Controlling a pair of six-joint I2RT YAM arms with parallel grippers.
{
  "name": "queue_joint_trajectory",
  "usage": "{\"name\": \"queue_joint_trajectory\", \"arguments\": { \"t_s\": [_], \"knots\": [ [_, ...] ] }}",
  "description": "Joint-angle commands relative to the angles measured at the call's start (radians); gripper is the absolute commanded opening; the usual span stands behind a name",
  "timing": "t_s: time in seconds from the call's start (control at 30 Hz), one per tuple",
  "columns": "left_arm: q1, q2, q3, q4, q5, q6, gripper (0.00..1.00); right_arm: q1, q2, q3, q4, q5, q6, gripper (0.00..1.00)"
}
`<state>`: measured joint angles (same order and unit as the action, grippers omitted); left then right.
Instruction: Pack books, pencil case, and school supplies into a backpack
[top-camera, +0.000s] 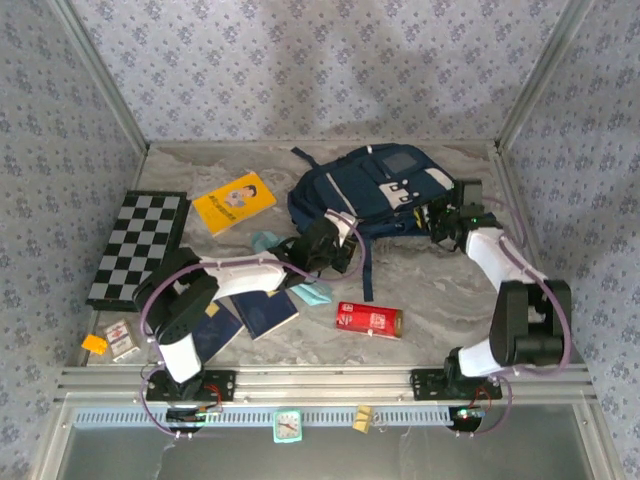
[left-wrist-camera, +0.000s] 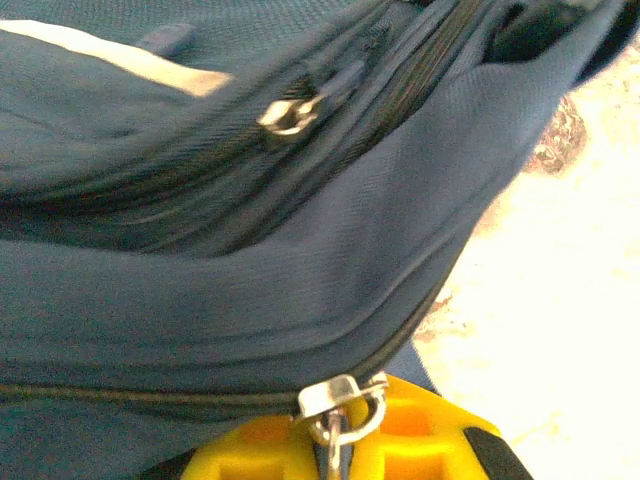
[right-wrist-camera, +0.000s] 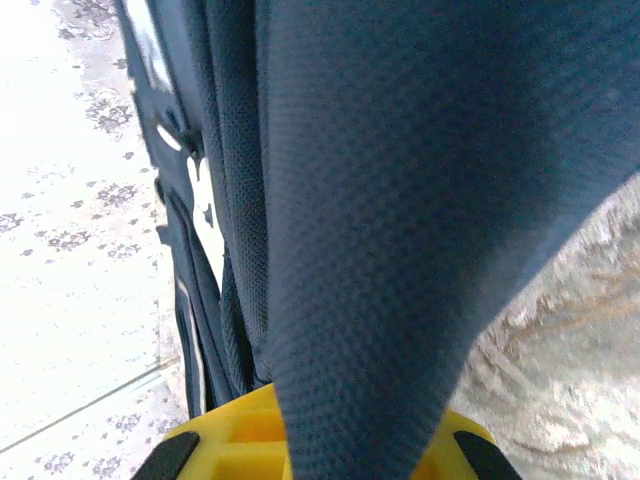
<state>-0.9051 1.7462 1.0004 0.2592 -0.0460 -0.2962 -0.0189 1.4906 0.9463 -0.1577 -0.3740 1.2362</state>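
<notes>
The left claw (left-wrist-camera: 335, 445) pinches the silver metal zip pull (left-wrist-camera: 340, 400) of the large navy fabric backpack (top-camera: 370, 185); the right claw (right-wrist-camera: 340, 450) clamps its cloth. Pull along the zip line, with the cloth kept taut.

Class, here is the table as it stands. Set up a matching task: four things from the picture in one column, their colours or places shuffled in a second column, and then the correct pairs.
Things
1. backpack
2. chessboard
3. oblong box
4. book with the cartoon figure

Colour or place
A. red with white markings
B. yellow
C. navy blue, at the back
D. black and white, far left

Pairs: 1-C, 2-D, 3-A, 4-B
</notes>
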Motion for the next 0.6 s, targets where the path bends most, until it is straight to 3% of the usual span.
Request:
{"name": "queue_joint_trajectory", "arguments": {
  "t_s": [0.0,0.1,0.2,0.33,0.57],
  "knots": [
    [0.019,-0.073,-0.002,-0.108,0.049,0.041,0.0,-0.097,0.149,0.144,0.043,-0.023,-0.122,0.0],
    [0.019,-0.077,0.0,-0.107,0.082,0.044,0.0,-0.125,0.253,0.236,0.021,-0.074,-0.196,0.02],
    [0.018,-0.059,0.043,-0.098,0.119,0.02,0.0,-0.126,0.287,0.28,0.016,-0.089,-0.243,0.1],
    [0.014,0.012,0.167,-0.101,0.138,-0.012,0.0,-0.103,0.236,0.202,0.027,-0.098,-0.286,0.32],
    [0.008,0.067,0.211,-0.101,0.163,-0.012,0.0,-0.107,0.024,0.064,-0.089,-0.106,-0.357,0.73]
  ]
}}
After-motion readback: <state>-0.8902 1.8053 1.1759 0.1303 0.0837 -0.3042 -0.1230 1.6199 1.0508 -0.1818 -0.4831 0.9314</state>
